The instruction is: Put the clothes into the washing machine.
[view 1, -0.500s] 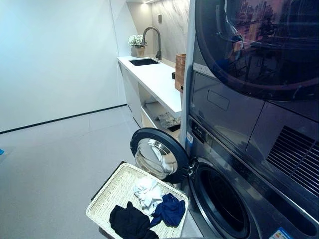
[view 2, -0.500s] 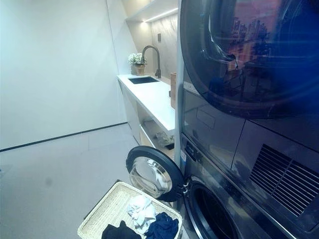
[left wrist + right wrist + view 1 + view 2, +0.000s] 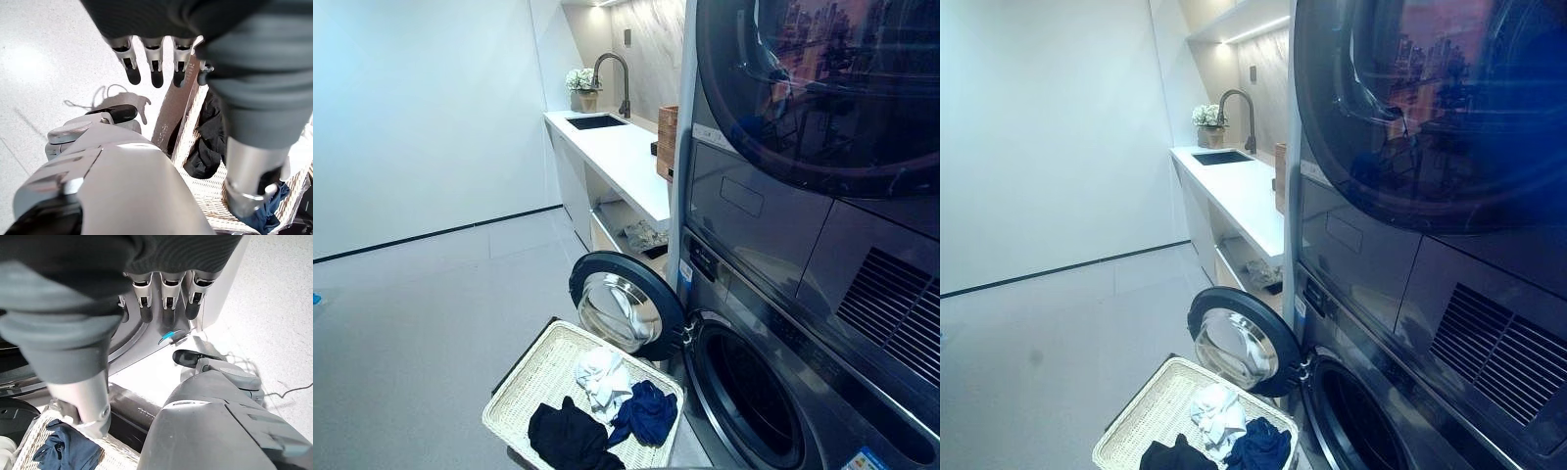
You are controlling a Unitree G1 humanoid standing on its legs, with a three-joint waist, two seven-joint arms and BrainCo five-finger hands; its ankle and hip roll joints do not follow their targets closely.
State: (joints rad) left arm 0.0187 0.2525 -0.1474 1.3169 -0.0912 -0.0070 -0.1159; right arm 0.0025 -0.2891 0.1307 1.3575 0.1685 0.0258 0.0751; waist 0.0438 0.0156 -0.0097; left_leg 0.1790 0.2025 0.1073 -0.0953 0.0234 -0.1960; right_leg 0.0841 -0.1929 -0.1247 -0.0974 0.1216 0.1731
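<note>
Clothes lie in a white wicker basket [image 3: 533,387] on a dark stand just before the washing machine [image 3: 754,392]: a black garment [image 3: 566,438] nearest the camera, a white garment [image 3: 603,375] beyond it toward the machine's door, and a dark blue garment [image 3: 648,411] beside both, closest to the machine's opening. The round door [image 3: 625,304] stands swung open, just above the basket's far rim. A dryer [image 3: 822,88] sits stacked on the machine. Beyond the machine runs a white counter [image 3: 617,157] with a sink [image 3: 595,121], a tap [image 3: 615,78] and a small flower pot [image 3: 581,86]. The left hand [image 3: 154,58] hangs over the basket's edge, fingers straight, holding nothing. The right hand [image 3: 166,293] hangs by the machine's base, fingers likewise relaxed and empty.
</note>
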